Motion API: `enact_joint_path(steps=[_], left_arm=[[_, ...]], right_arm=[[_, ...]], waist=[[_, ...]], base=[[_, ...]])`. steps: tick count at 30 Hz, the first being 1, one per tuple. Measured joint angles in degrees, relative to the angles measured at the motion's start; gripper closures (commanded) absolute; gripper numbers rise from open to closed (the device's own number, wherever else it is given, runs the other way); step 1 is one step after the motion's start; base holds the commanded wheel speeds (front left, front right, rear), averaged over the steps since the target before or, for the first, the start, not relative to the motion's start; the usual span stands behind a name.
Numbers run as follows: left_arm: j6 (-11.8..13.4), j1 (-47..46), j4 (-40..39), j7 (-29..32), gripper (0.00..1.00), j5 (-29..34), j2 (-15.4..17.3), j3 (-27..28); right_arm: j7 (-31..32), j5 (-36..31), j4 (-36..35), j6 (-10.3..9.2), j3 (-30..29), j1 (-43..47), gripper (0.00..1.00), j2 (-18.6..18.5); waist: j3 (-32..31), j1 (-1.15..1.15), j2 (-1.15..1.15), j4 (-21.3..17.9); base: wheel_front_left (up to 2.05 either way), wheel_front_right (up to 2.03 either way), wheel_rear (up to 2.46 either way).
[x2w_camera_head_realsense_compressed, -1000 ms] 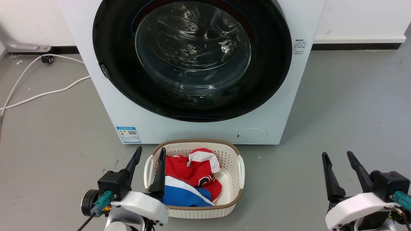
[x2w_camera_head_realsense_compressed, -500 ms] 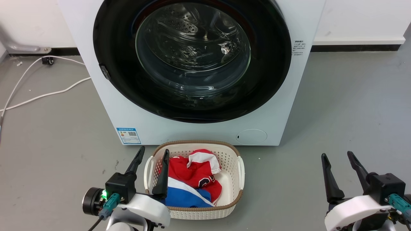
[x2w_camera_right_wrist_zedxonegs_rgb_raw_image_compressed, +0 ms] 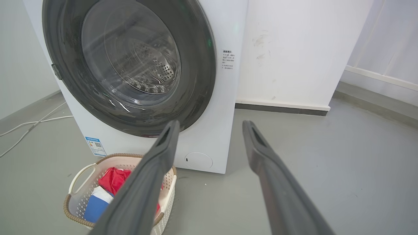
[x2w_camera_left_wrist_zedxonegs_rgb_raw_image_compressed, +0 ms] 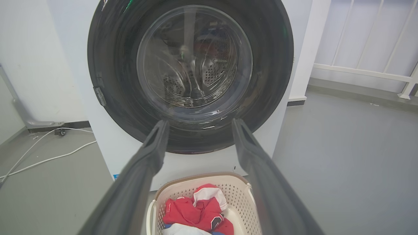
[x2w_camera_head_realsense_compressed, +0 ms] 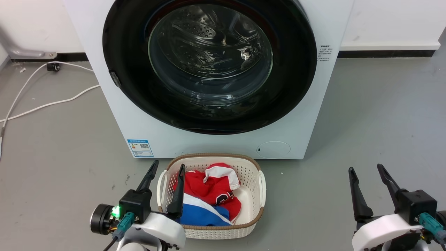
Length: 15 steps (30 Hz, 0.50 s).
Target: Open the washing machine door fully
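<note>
Door (x2w_camera_head_realsense_compressed: 209, 66): shut flat on washing machine (x2w_camera_head_realsense_compressed: 216, 146)
Left gripper (x2w_camera_head_realsense_compressed: 169, 164): fingers wide, empty
Right gripper (x2w_camera_head_realsense_compressed: 365, 167): fingers wide, empty

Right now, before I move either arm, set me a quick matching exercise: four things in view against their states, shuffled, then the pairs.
1. washing machine door
2. basket
3. left tool
4. right tool

A. open, over bare floor
B. shut
C. open, by the basket's left rim
D. holds red and blue clothes

Pairs: 1-B, 2-D, 3-C, 4-A.
</note>
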Motion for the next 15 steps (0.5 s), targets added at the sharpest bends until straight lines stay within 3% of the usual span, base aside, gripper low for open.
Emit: enact_joint_path(steps=[15], left_arm=[[-0.2, 0.0, 0.9, -0.1, 0.00, -0.6, -0.3, 0.9]], right_arm=[[-0.4, 1.0, 0.8, 0.00, 0.1, 0.0, 0.00, 0.0]], waist=[[-0.1, 0.00, 0.00, -0.1]], base=[[0.00, 0.00, 0.00]])
